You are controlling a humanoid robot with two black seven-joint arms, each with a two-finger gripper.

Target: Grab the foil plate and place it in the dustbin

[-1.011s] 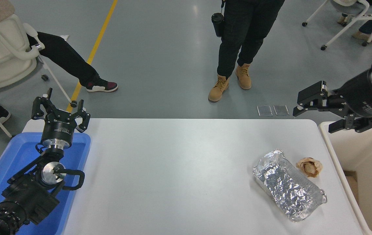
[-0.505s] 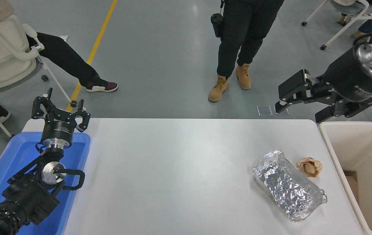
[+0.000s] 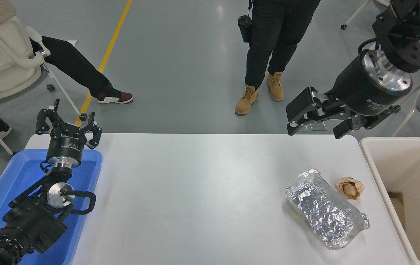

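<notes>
The white tabletop (image 3: 202, 191) spans most of the head view. At its right end stands the dustbin (image 3: 379, 173), a cream rectangular bin with a thick rounded rim and deep smooth walls; its near wall runs alongside the tabletop edge. At the left end sits a shallow blue tray (image 3: 88, 173).

The left arm is parked at the lower left over the blue tray, with the left gripper (image 3: 68, 123) pointing away from the camera, its fingers spread apart and holding nothing.

The right arm enters from the upper right. The right gripper (image 3: 315, 129) hangs above the far right corner of the tabletop, fingers parted and empty, well apart from the foil plate.

The foil plate (image 3: 326, 209) lies flat on the tabletop near the right end, set diagonally, close to the dustbin but not touching it. It is crinkled and silver, oblong with rounded corners.

A small crumpled brown paper wad (image 3: 349, 187) rests just beside the far right edge of the foil plate, between it and the dustbin.

A person (image 3: 269, 48) in tan boots stands on the floor beyond the far edge.
</notes>
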